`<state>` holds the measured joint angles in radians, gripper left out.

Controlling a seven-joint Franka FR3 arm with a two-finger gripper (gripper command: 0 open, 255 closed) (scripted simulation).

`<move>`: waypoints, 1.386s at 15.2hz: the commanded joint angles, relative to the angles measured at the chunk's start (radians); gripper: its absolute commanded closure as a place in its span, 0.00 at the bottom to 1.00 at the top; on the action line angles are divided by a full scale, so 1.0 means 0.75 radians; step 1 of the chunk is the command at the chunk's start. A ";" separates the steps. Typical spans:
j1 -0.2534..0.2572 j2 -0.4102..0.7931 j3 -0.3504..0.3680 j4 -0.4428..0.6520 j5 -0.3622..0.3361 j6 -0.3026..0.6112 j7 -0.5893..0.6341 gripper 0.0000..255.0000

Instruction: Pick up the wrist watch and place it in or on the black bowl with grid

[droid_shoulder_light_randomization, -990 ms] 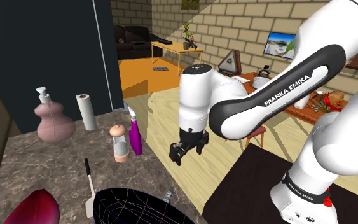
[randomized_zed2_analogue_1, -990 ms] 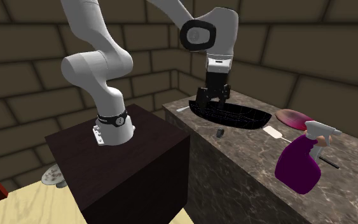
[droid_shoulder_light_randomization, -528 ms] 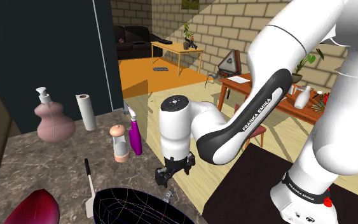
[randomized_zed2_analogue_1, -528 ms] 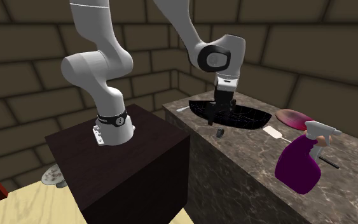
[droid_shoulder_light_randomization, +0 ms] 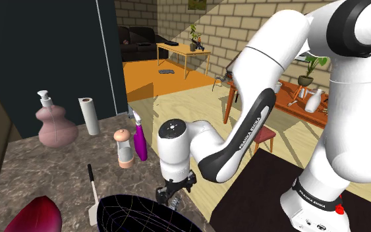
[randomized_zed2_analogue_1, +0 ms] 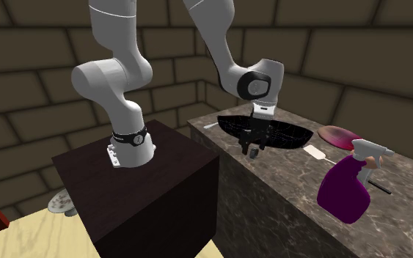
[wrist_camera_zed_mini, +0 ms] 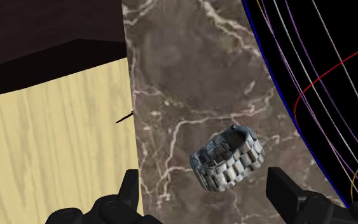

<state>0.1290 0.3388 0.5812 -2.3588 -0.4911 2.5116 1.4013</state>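
A silver-grey wrist watch (wrist_camera_zed_mini: pixel 227 156) lies on a brown, white-veined counter (wrist_camera_zed_mini: pixel 184 76) beside a black bowl (wrist_camera_zed_mini: pixel 336 127) with coloured gridlines.

The arm (droid_shoulder_light_randomization: pixel 348 138) is glossy white, built of fat rounded tubes with dark grey caps at the joints, and a dark strip along one link reads "FRANKA EMIKA" in white capitals. A black band with the same lettering rings its foot, beside a small red mark. The gripper's fingers are black.
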 commanded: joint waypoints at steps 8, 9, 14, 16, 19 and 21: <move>0.025 0.049 -0.033 0.006 -0.053 0.031 0.037 0.00; 0.025 0.049 -0.033 0.006 -0.053 0.031 0.037 0.00; 0.022 0.044 -0.031 0.002 -0.050 0.031 0.034 1.00; 0.022 0.044 -0.032 0.002 -0.050 0.032 0.034 1.00; 0.025 0.049 -0.033 0.006 -0.053 0.031 0.037 1.00; 0.006 0.011 -0.006 -0.001 -0.012 0.008 0.007 1.00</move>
<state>0.1371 0.3564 0.5685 -2.3590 -0.5117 2.5248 1.4135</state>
